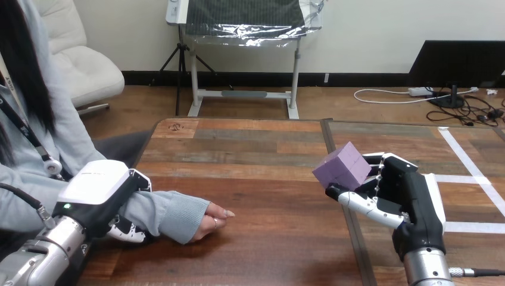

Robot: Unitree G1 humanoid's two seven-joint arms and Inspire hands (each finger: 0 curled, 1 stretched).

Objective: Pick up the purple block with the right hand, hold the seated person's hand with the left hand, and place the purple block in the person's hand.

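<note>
While bare table (268,185) lies open between both hands, the right hand (411,196) has the block (342,167) - a plain purple cube, tilted - pinched between thumb and curled fingers (363,204), above the wood. The left hand (101,190) clasps the person's forearm (164,211), fingers curled under the sleeve - the person's hand (208,223) rests just beyond them.
</note>
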